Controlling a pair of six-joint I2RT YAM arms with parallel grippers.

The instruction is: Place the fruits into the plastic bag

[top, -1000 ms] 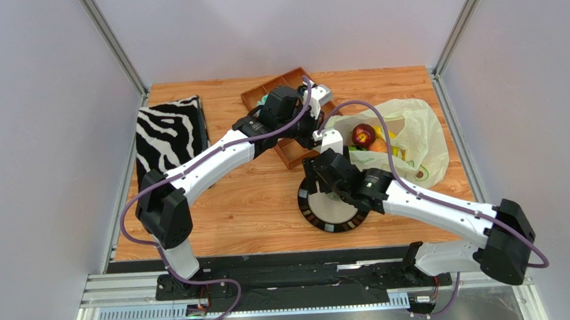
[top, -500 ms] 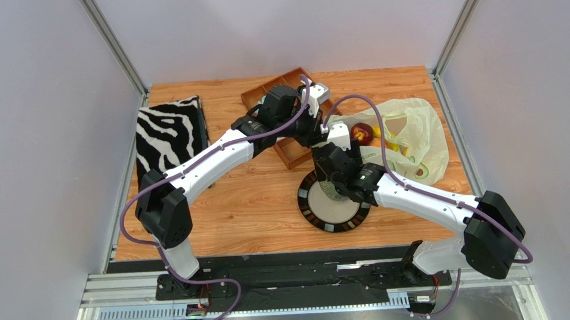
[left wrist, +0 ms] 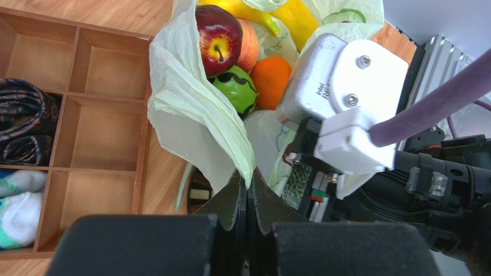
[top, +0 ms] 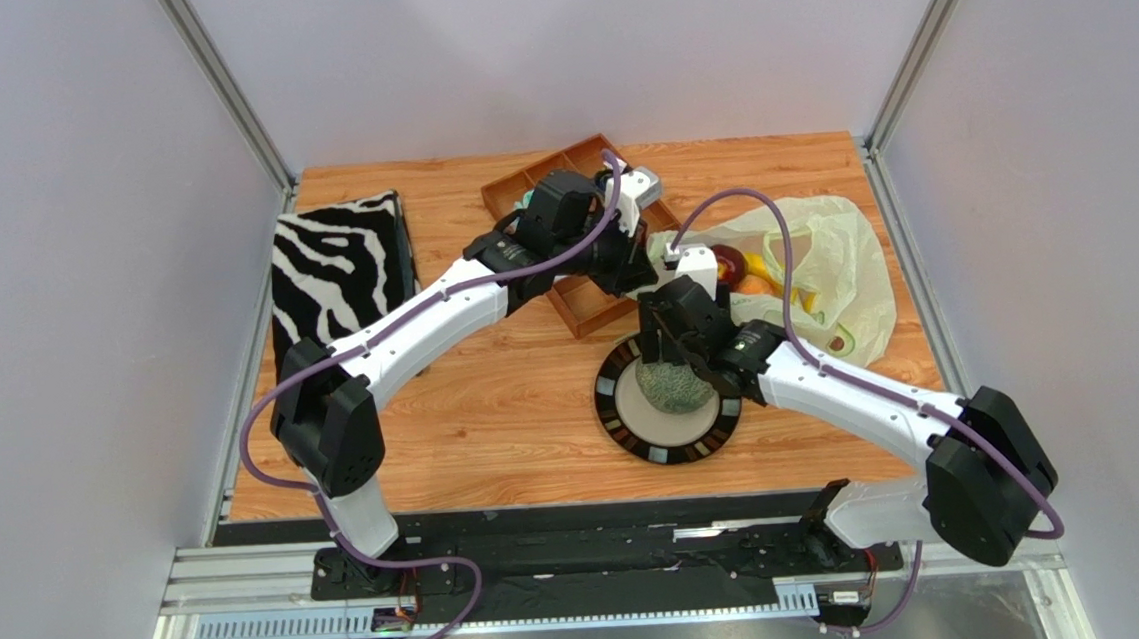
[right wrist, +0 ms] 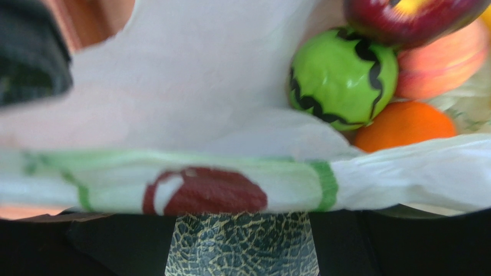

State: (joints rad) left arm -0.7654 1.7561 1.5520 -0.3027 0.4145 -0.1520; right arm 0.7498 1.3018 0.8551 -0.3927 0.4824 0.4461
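My left claw (left wrist: 248, 198) is clenched on the near lip of the plastic bag (left wrist: 190, 109), holding its mouth up. My right claw (right wrist: 242, 259) grips the netted melon (top: 674, 388), above the round plate (top: 644, 432) and just near-left of the bag. The bag's printed lip lies across the right wrist view, between the melon and the opening.

Inside the bag I count one apple (left wrist: 218, 37), one peach (left wrist: 250, 49), one orange (left wrist: 271, 80), one striped green ball (left wrist: 237, 95) and two yellow pieces (left wrist: 294, 17).

On the desk (top: 491, 400) there is one wooden divided tray (left wrist: 86, 115) with cloth rolls (left wrist: 23, 123), beside the bag and under my left arm. One zebra-striped box (top: 339, 268) sits far left.
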